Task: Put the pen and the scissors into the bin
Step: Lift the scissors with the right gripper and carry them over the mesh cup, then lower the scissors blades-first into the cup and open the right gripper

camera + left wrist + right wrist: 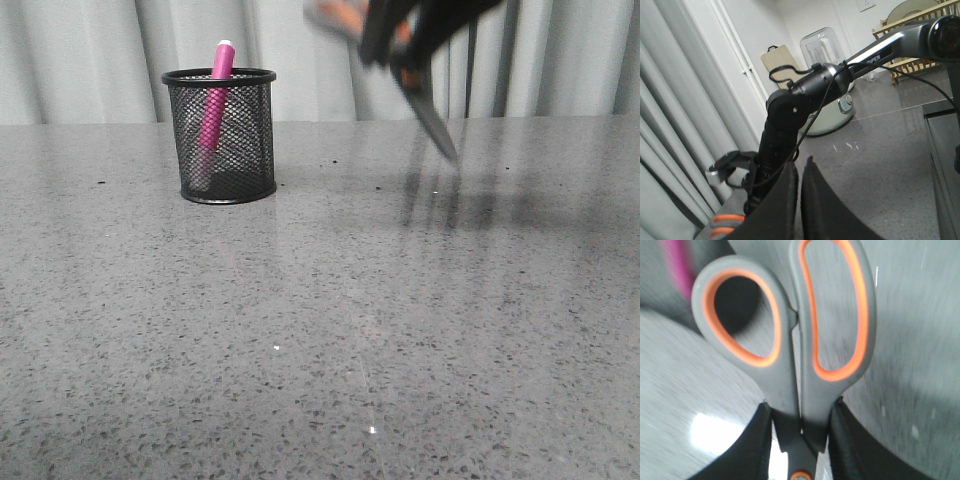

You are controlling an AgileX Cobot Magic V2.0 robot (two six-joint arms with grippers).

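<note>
The bin [222, 140], a black mesh cup, stands on the grey table at the back left. The pink pen [214, 95] stands inside it, its white end above the rim. My right gripper [398, 45] is high at the back, right of the bin, blurred, and shut on the scissors [432, 118], whose dark blade points down to the right. In the right wrist view the fingers [760, 440] clamp the scissors [790, 355] just below the grey, orange-lined handles. My left gripper [800, 172] is shut and empty; it does not show in the front view.
A grey curtain [90, 60] hangs behind the speckled table [320, 330]. The left wrist view shows the right arm [790, 120], a pale green appliance [832, 120] and a wooden rack [920, 35] farther off.
</note>
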